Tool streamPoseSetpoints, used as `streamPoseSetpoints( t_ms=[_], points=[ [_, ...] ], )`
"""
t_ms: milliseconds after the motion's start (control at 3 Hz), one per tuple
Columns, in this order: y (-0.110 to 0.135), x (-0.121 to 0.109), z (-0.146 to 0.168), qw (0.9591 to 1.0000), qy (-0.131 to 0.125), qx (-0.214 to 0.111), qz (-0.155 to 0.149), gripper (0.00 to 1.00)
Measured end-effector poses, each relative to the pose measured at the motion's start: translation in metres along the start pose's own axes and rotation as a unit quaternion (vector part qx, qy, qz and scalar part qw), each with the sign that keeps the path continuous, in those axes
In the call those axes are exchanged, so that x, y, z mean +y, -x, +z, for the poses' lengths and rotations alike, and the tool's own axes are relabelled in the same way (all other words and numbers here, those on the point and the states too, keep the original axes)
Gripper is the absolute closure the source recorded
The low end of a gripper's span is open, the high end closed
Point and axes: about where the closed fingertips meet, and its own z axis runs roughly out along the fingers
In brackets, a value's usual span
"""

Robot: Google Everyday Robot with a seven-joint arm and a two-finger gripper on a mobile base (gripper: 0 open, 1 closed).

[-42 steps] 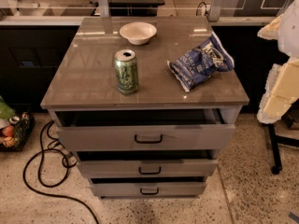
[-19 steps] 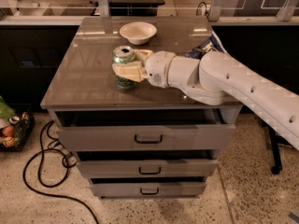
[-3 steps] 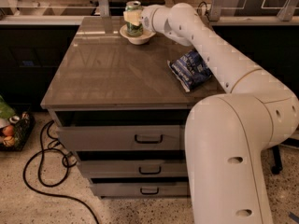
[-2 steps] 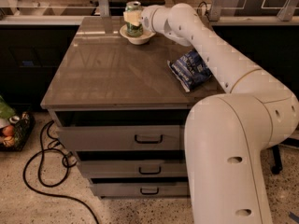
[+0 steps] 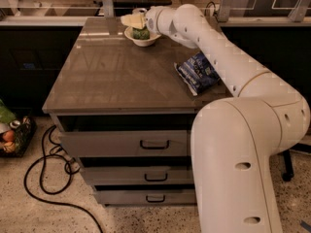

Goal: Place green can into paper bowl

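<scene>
Nearest me, by the counter's (image 5: 97, 81) right edge, lies a crinkly blue and white snack bag (image 5: 198, 73), well apart from my work. At the far edge sits the shallow off-white paper bowl (image 5: 152, 40), and the slim green drink can (image 5: 141, 33) is down inside it. My fingers (image 5: 131, 20) are wide open around its upper part, just above the bowl. I judge it thin, light and slick. It wants a gentle grip on its sides, since it dents and tips easily.

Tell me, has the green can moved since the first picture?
Yes. The green can went from left of the snack bag to the far edge of the cabinet top, into the paper bowl; the gripper sits just above it.
</scene>
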Motion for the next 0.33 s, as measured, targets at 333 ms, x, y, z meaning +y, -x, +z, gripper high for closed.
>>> streamPoseSetpoints(
  t_ms=[333],
  points=[
    [-0.0001, 0.0001, 0.0001, 1.0000, 0.000, 0.000, 0.000, 0.00]
  ],
)
